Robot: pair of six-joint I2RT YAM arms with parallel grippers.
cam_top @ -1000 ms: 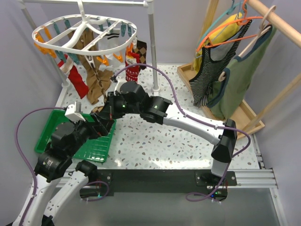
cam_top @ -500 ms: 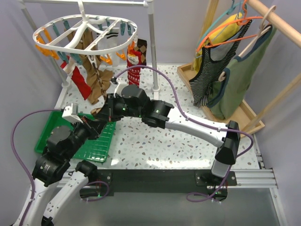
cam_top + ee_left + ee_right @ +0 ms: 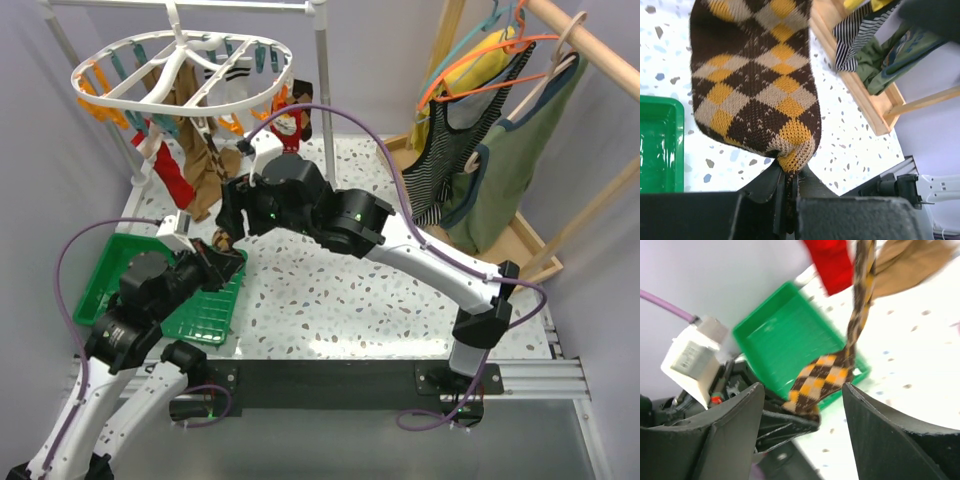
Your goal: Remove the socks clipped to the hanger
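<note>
The white oval hanger [image 3: 86, 76] hangs at the back left with several socks clipped under it: a red one [image 3: 170, 177], a tan one [image 3: 201, 187], a white striped one [image 3: 238, 76]. A brown-and-yellow argyle sock [image 3: 755, 85] stretches down from it. My left gripper [image 3: 788, 177] is shut on this sock's toe, near the tray's right edge [image 3: 222, 257]. My right gripper [image 3: 802, 390] is open just above that spot [image 3: 229, 222], with the argyle sock [image 3: 822, 377] showing between its fingers but touching neither.
A green tray [image 3: 108, 272] lies on the table at the left, below the socks. A white pole [image 3: 323, 110] stands behind the right arm. At the right, a wooden rack [image 3: 520, 250] carries a striped tank top [image 3: 445, 160] and a green garment [image 3: 512, 170].
My left gripper has shut on the argyle sock's toe. My right gripper has opened, let go of the sock and risen a little.
</note>
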